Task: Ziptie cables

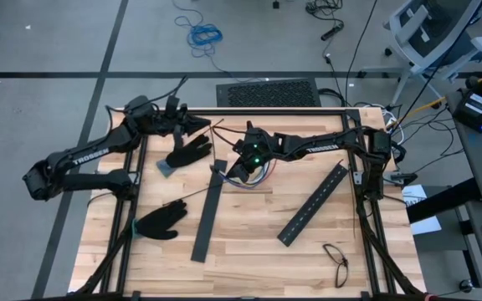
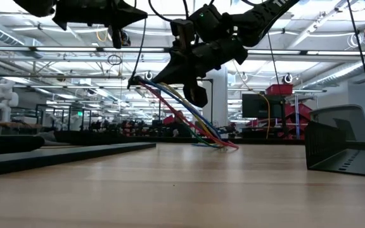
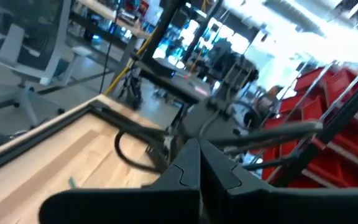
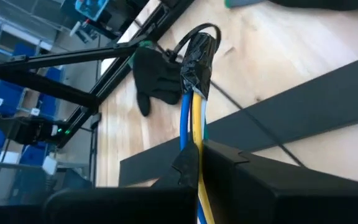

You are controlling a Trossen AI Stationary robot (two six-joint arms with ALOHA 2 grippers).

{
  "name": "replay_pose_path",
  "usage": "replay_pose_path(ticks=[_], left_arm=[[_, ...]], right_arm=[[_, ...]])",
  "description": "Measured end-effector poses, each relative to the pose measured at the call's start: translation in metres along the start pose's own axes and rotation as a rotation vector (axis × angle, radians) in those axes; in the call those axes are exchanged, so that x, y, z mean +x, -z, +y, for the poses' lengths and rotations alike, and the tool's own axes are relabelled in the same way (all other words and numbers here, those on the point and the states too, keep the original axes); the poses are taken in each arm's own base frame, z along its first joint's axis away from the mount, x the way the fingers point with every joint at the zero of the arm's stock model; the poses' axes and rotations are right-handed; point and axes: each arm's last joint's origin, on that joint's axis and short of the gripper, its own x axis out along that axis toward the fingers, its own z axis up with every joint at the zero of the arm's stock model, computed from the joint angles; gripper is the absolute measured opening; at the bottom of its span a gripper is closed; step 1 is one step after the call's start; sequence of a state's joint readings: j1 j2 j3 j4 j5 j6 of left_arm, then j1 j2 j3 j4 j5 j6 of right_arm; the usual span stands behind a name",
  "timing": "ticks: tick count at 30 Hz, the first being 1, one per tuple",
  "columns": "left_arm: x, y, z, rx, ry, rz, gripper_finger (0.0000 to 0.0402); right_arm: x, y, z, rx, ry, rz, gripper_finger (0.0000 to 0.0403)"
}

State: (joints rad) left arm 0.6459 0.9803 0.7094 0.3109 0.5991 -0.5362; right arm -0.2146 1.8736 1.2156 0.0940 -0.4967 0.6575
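- Above the middle of the desk [image 1: 249,242], the cables [image 2: 189,120] hang from the right gripper [image 1: 243,160], which is clenched on them; their far ends trail onto the wood.
- One end of the bundle is bound in dark wrap [image 4: 197,53]; whether that is a fastened tie, I cannot tell.
- A thin ziptie [image 1: 192,196] runs up from that end, so tying seems not yet done.
- The left gripper [image 1: 201,124] hangs clenched on the ziptie's tail near the back rail.

2 black bars [image 1: 208,213] and gloves [image 1: 159,223] clutter the table.
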Motion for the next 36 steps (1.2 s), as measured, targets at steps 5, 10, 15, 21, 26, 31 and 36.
replay_pose_path(ticks=[5,10,15,21,26,31,36], left_arm=[[0.004,0.0,0.002,-0.025,0.037,0.006,0.0],[0.003,-0.005,-0.002,0.013,0.075,-0.034,0.0],[0.004,-0.005,-0.001,-0.024,0.091,-0.031,0.0],[0.008,-0.002,0.002,-0.044,0.097,-0.004,0.0],[0.004,-0.004,0.0,-0.033,0.124,0.0,0.0],[-0.014,-0.001,0.004,-0.053,0.08,0.095,0.0],[-0.025,-0.001,0.007,-0.035,0.0,0.104,0.0]], right_arm=[[0.0,0.002,-0.001,-0.004,0.004,0.018,0.0],[0.0,0.002,-0.001,-0.024,0.003,0.018,0.0],[0.0,0.002,0.0,-0.029,-0.015,0.027,0.0],[0.0,0.001,0.0,-0.034,-0.023,0.026,0.0],[0.0,0.005,-0.003,-0.045,0.019,0.052,0.0],[-0.002,0.005,-0.008,-0.055,0.048,0.068,0.0],[-0.003,0.004,-0.01,-0.064,0.054,0.067,0.0]])
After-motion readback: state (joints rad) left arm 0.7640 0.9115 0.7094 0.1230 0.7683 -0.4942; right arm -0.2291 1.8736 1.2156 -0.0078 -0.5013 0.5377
